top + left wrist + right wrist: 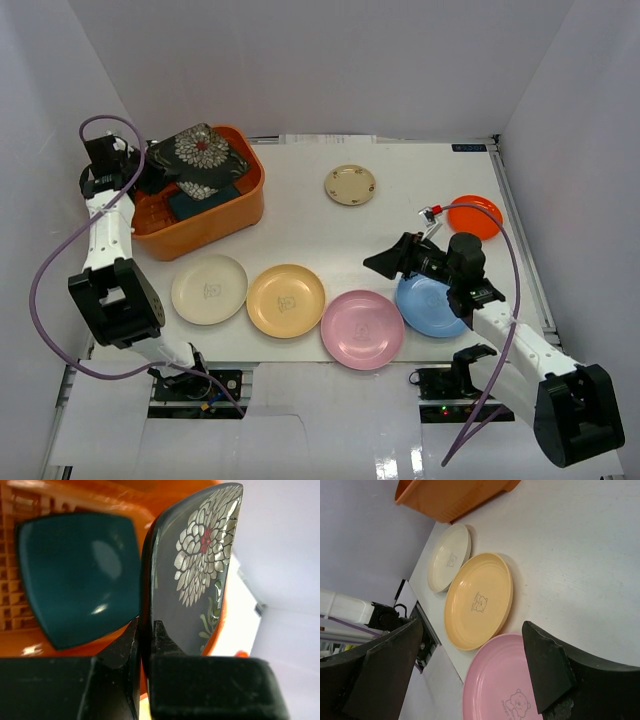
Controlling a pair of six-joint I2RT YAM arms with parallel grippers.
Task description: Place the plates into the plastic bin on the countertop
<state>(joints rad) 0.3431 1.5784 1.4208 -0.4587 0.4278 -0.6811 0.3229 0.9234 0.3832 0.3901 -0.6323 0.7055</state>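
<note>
top: overhead, whole countertop | left wrist: close, inside bin | right wrist: low, faces plates on table

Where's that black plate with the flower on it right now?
Top view, far left: the black floral plate is pinched in the left gripper over the orange bin, above the teal plate inside.

white walls: left, back, right sides | blue label: flat, far-right corner, by wall
</note>
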